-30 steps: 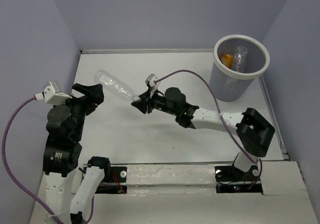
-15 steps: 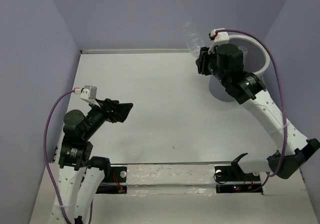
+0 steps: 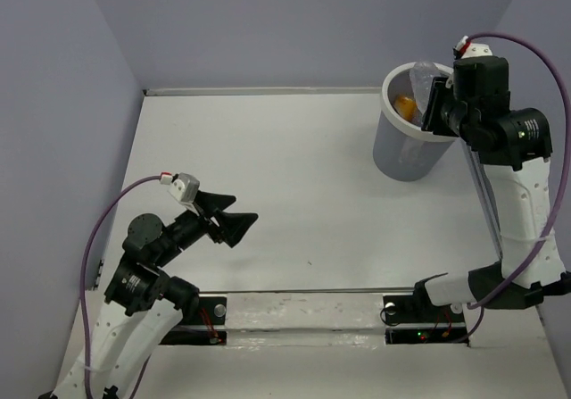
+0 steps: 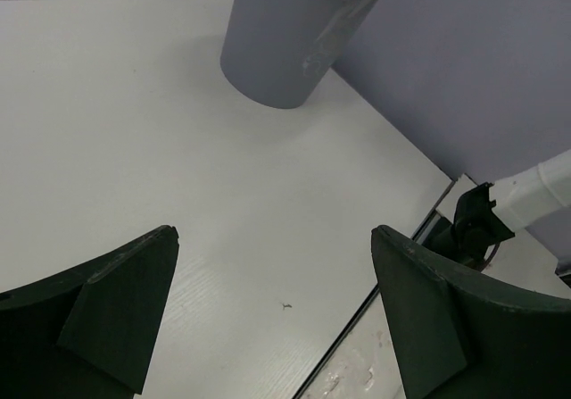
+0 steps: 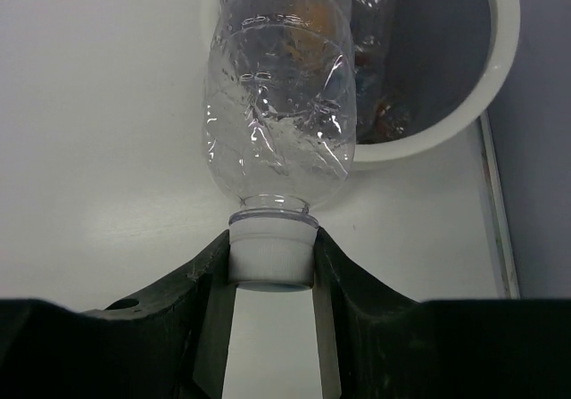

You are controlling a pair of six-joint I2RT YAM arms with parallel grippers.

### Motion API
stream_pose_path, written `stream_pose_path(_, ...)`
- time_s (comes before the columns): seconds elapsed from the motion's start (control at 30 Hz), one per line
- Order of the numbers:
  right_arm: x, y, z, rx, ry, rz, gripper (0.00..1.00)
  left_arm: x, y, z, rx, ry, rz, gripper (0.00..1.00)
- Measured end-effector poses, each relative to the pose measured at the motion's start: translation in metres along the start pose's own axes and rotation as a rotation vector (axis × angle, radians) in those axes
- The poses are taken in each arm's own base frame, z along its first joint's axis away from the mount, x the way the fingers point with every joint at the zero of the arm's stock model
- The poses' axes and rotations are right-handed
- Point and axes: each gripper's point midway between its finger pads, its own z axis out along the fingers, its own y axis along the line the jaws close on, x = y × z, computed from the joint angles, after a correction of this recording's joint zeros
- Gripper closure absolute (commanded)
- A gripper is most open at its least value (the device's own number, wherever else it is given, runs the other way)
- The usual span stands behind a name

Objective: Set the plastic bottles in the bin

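Pinches the white cap of a clear bottle [image 5: 278,104] in the right gripper [image 5: 272,258], jaws pressed close on either side of it. Holds the bottle high, body out ahead of the wrist, leaning across the white rim of the bin [image 5: 505,51] at the far right of the table [image 3: 294,167]. Grips at the cap, probably for stiffness: thin crinkled walls elsewhere, easy to crush or slip on. Carries it above rim height, seemingly to clear the wide lip before letting go. Not wholly over the opening in the wrist view: cap end and jaws above bare table, just beside the rim.

Already inside the bin: an orange bottle [image 3: 404,107] against the left wall, plus at least one more, partly hidden.

Parks the left gripper [image 4: 272,238] well up near its own base, fingers spread wide, nothing between them, well apart from the bin; out of the right arm's way, by the look of it.

Next, at a guess: slightly more reach over the opening, then release. Risk of clipping the rim and bouncing out if dropped short
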Motion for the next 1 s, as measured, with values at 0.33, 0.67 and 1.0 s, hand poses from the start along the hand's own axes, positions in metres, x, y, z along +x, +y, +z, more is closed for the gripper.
stream_pose_path(0.33, 0.041, -0.002, 0.037, -0.007, 0.221, 0.08, 1.0, -0.007, -0.009, -0.007, 0.013, -0.047, 0.016, 0.01)
stream_pose_path(0.67, 0.044, -0.014, 0.068, -0.01, 0.287, 0.154, 0.77, -0.006, -0.004, -0.007, -0.022, -0.051, 0.005, 0.01)
stream_pose_path(1.0, 0.026, -0.015, 0.09, -0.056, 0.263, 0.197, 0.0, -0.006, 0.008, -0.007, -0.09, -0.06, -0.014, 0.01)
